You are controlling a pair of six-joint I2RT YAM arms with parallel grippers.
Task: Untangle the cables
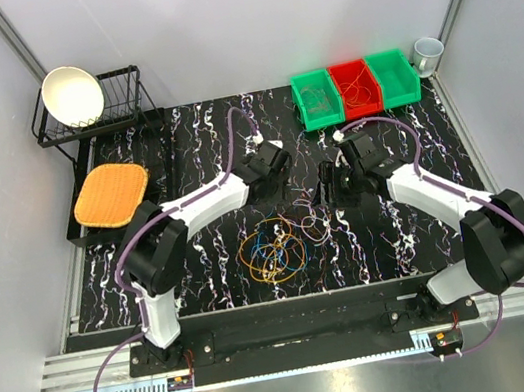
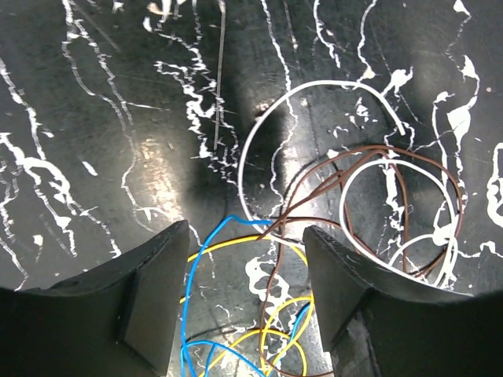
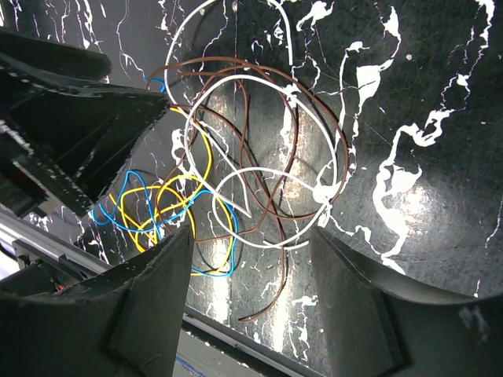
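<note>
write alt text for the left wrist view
Thin white, brown, yellow and blue cables lie tangled on a black white-veined table. The open left gripper hangs over them, blue and yellow loops showing between its dark fingers.

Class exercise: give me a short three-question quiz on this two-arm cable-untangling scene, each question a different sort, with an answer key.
1. Fill in: the tangled cables, seen from the right wrist, are white, blue, yellow and ___.
2. True or false: the left gripper is shut on a cable.
3. The middle bin of the three is: A red, B blue, C yellow.
Key: 1 brown; 2 false; 3 A.
</note>
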